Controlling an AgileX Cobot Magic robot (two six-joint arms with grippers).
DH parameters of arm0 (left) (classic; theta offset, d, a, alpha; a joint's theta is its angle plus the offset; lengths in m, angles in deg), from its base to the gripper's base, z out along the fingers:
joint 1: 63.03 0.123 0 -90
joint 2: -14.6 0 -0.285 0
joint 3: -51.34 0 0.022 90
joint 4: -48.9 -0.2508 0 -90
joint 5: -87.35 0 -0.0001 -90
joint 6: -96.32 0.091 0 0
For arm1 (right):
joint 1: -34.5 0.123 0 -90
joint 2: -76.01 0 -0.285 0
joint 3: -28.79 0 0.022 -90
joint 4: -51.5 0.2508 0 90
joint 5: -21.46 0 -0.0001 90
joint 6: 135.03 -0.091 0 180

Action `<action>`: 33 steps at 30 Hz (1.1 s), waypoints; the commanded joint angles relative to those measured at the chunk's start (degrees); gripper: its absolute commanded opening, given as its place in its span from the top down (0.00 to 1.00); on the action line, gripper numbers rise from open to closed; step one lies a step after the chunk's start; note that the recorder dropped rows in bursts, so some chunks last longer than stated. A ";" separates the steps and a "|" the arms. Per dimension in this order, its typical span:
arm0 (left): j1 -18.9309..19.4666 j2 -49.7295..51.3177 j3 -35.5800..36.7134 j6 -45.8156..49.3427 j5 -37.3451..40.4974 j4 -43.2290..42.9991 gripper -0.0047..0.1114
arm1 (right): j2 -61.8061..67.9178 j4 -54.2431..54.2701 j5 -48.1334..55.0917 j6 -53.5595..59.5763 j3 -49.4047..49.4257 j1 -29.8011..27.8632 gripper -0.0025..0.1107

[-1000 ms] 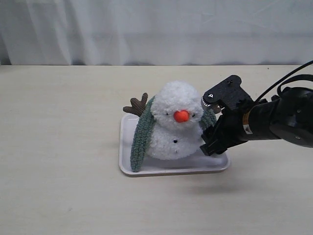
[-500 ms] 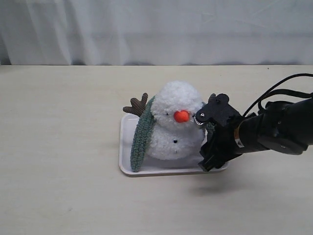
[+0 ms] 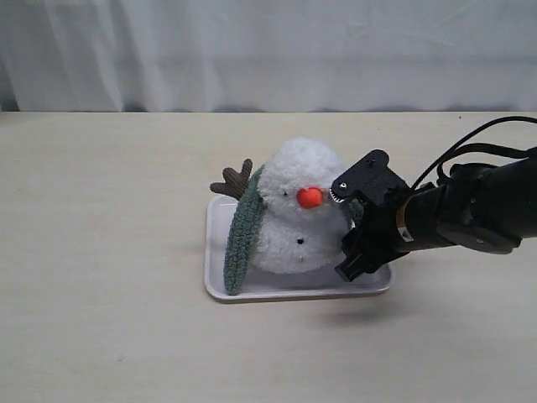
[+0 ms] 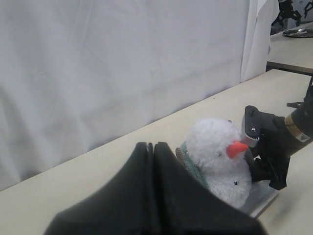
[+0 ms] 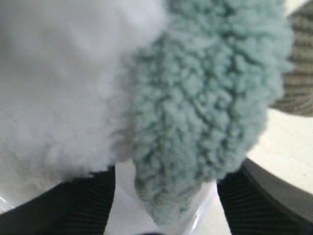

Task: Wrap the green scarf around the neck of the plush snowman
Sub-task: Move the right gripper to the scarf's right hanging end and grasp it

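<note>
the snowman (image 3: 295, 227) sits upright on a white tray (image 3: 215, 252) on the bench (image 3: 101, 252), its orange nose facing the exterior camera. the scarf (image 3: 242, 235) hangs down the snowman's side on the left of that view, reaching the tray, and its other end shows on the right side. the right tool (image 3: 344, 231) stands wide, its fingers (image 5: 88, 200) either side of that right end and not clamped on it. the left tool (image 4: 150, 147) is closed tight on nothing, well apart from the snowman.
</note>
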 commanded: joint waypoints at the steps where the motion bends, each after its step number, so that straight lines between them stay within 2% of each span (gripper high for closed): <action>1: -0.05 0.28 0.31 -0.29 -0.20 0.41 0.96 | -0.09 0.31 -0.34 -0.82 0.02 -2.57 0.48; 6: -0.05 0.28 0.31 -0.29 -0.31 0.41 0.96 | -0.09 1.47 -1.49 -1.37 0.68 -4.44 0.48; 12: -0.05 0.28 0.31 -0.29 -0.57 0.41 0.96 | 0.14 0.83 -11.71 -0.87 3.08 -4.44 0.48; 16: -0.05 0.28 0.31 -0.29 -0.57 0.41 0.96 | 2.17 0.83 -12.53 -0.44 3.36 -4.44 0.49; 19: -0.05 0.28 0.31 -0.29 -0.46 0.41 0.96 | 3.85 0.83 -11.68 0.04 3.36 -4.44 0.58; 27: -0.05 0.28 0.31 -0.29 -0.46 0.41 0.96 | 4.06 0.83 -6.65 0.22 3.36 -4.33 0.94; 33: -0.05 0.28 0.31 -0.29 -0.46 0.41 0.96 | 1.26 0.83 -7.44 -0.49 5.55 -4.33 0.94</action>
